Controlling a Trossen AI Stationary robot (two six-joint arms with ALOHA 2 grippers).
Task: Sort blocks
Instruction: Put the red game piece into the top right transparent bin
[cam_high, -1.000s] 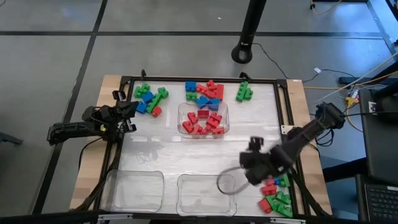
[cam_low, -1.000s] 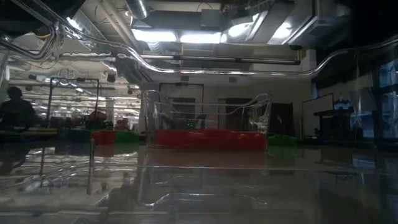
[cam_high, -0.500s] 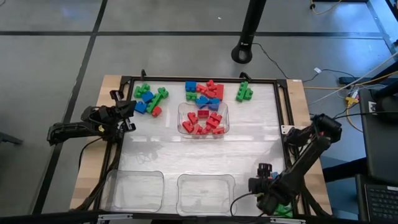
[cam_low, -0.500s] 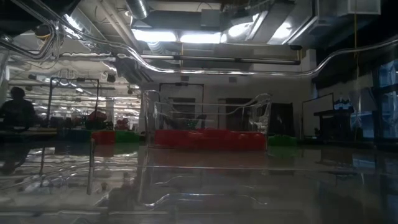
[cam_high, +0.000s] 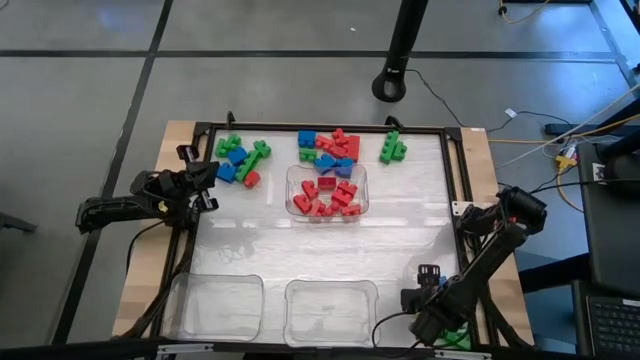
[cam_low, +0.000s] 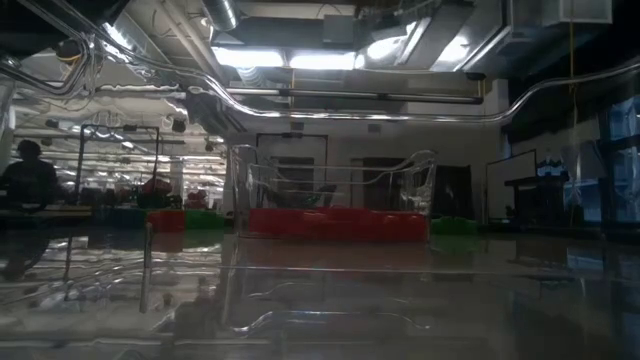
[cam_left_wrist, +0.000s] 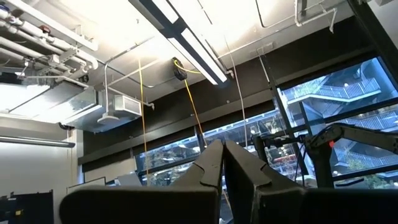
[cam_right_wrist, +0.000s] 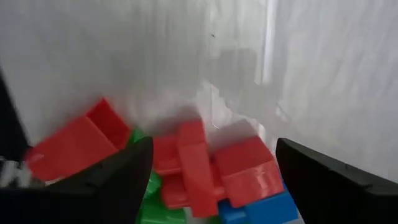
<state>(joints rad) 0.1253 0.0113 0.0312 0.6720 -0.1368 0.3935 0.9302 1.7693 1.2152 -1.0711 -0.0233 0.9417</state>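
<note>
Red, green and blue blocks lie in heaps along the far side (cam_high: 328, 148), (cam_high: 240, 162), (cam_high: 392, 148). A clear tray (cam_high: 327, 192) in the middle holds red blocks (cam_low: 330, 222). Another heap of blocks (cam_right_wrist: 199, 168) lies at the near right corner, mostly hidden under my right arm in the high view. My right gripper (cam_high: 437, 318) points down over this heap and is open (cam_right_wrist: 212, 149), its fingers standing on either side of red blocks. My left gripper (cam_high: 205, 182) waits at the left edge, shut (cam_left_wrist: 222, 163), tilted up at the ceiling.
Two clear trays without blocks stand side by side at the near edge (cam_high: 215, 305), (cam_high: 330, 312). A dark frame (cam_high: 465, 170) runs round the white table top. A lamp stand's base (cam_high: 390, 85) sits on the floor beyond the far edge.
My right gripper has swung from beside the near middle tray toward the table's near right corner and gone down over the heap of blocks there, and is still moving slowly. It has stayed open. The blocks have not moved.
</note>
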